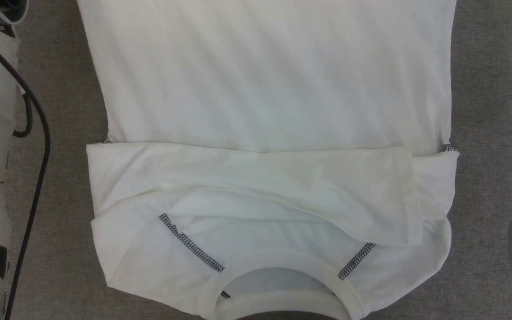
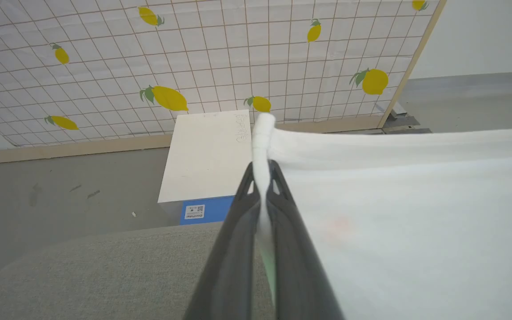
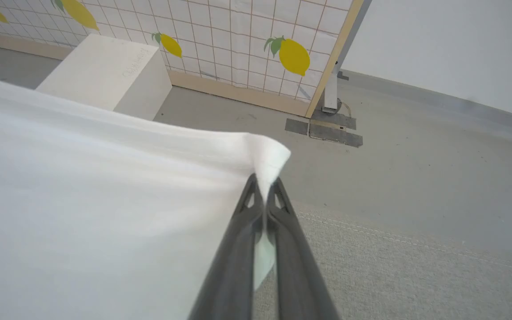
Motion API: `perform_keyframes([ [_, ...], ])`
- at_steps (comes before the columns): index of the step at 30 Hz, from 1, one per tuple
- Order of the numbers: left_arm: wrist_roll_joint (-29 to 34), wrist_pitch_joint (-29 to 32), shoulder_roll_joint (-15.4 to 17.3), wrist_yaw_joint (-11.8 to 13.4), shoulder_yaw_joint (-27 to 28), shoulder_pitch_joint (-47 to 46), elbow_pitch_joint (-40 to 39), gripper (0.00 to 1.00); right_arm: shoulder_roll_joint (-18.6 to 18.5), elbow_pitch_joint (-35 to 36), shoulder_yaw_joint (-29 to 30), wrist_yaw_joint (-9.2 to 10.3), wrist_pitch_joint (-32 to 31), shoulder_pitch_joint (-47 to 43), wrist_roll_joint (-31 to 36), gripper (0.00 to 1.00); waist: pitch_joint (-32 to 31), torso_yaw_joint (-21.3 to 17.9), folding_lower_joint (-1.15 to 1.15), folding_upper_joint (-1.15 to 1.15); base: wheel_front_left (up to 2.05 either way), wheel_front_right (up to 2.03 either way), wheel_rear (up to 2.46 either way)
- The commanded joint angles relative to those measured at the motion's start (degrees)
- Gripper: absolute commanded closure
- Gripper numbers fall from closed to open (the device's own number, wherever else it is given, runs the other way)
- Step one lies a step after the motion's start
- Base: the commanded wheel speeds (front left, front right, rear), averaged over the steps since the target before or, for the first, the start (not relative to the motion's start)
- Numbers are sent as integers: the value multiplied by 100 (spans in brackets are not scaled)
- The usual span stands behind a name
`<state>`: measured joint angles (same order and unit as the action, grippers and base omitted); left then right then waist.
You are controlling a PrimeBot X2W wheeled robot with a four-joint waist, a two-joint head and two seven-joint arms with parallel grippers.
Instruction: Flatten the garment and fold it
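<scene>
The left gripper (image 2: 262, 170) has its fingers clamped shut on one bunched corner of the garment (image 1: 274, 89). The right gripper (image 3: 263, 183) pinches the opposite corner, and both corners are lifted. The single shirt runs lengthwise from the two grips back toward the robot, its collar lying nearest on a grey fabric surface (image 1: 482, 66). One white box (image 2: 207, 155) stands beyond.

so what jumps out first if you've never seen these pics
The white garment lies spread on the grey surface, collar nearest the robot. The left gripper and right gripper are each shut on a garment edge. Behind stands a lemon-print screen.
</scene>
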<state>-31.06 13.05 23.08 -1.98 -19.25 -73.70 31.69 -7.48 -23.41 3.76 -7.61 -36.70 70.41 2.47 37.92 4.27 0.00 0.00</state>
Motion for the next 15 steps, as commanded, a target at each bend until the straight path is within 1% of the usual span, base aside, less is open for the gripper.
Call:
perform_keyframes([
  [1, -3, -147, 46, -47, 51, -54, 109, 100, 11, -74, 61, 12, 108, 49, 2, 100, -103, -13, 0, 0, 0, 0, 0],
  [4, -84, -388, 11, -198, 28, 132, 218, 100, 73, -184, -9, 12, 278, -73, -161, 100, -333, -24, 0, 0, 0, 0, 0],
  [6, -148, -577, 31, -297, 7, 368, 229, 100, 96, -201, -111, 12, 422, -256, -405, 100, -536, -46, 0, 0, 0, 0, 0],
  [9, -216, -868, 104, -452, -165, 868, 92, 100, 64, -98, -228, 12, 664, -672, -833, 100, -889, -60, 0, 0, 0, 0, 0],
  [12, -318, -1145, 183, -504, -278, 1413, -105, 100, 17, 103, -257, 12, 780, -1198, -1268, 100, -1242, -43, 0, 0, 0, 0, 0],
  [15, -541, -1274, 223, -521, -294, 2039, -371, 100, -15, 412, -148, 12, 749, -1876, -1736, 100, -1602, -24, 0, 0, 0, 0, 0],
])
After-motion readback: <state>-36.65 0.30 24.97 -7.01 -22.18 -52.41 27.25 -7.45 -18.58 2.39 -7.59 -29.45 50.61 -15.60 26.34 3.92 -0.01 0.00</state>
